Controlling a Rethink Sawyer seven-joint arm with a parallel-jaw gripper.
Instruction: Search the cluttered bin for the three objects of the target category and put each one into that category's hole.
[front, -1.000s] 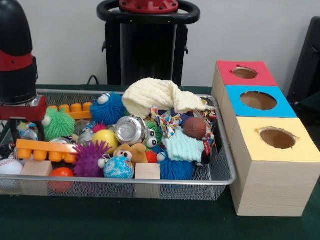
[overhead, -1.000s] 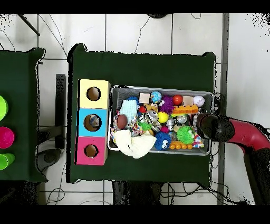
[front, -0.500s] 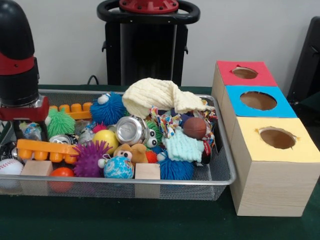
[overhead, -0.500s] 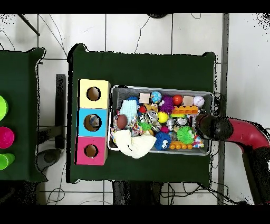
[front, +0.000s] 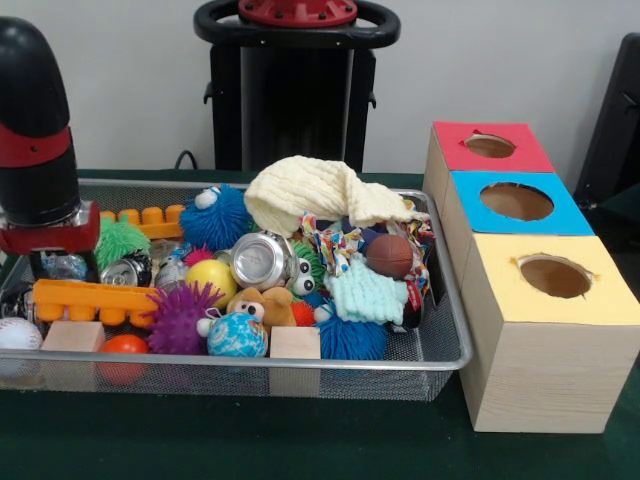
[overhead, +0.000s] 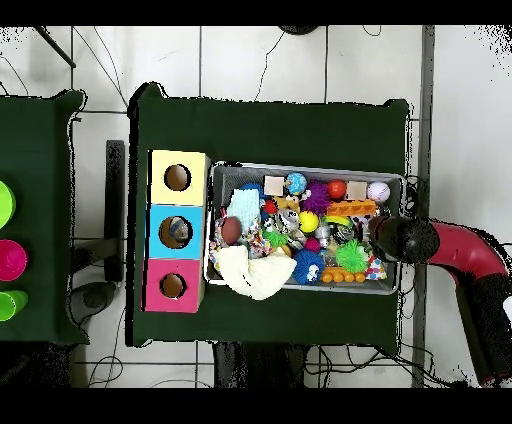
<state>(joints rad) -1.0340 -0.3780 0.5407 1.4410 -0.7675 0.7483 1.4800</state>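
A wire mesh bin (front: 440, 330) (overhead: 310, 167) is heaped with toys. On top lie a pale yellow cloth (front: 310, 192), a silver can (front: 258, 260), a brown ball (front: 390, 255), a mint knitted piece (front: 366, 292), a globe ball (front: 237, 336) and a purple spiky ball (front: 178, 316). My gripper (front: 55, 262) (overhead: 392, 238) hangs low at the bin's left end in the front view, just behind a long orange block (front: 92, 297) and beside a green spiky ball (front: 122, 240). Its tips are hidden among the toys. The wooden box has a red hole (front: 489, 146), a blue hole (front: 516, 201) and a yellow hole (front: 554, 276).
Two wooden cubes (front: 295, 343) (front: 72, 337), a red ball (front: 123, 345) and a baseball (front: 18, 333) lie along the bin's near wall. A second can (front: 128, 270) shows beside my gripper. Blue fuzzy balls (front: 218, 215) sit mid-bin. The box stands right of the bin.
My arm has shifted slightly right and sunk lower into the bin's left end. The green spiky ball is more covered, and a second can shows beside it.
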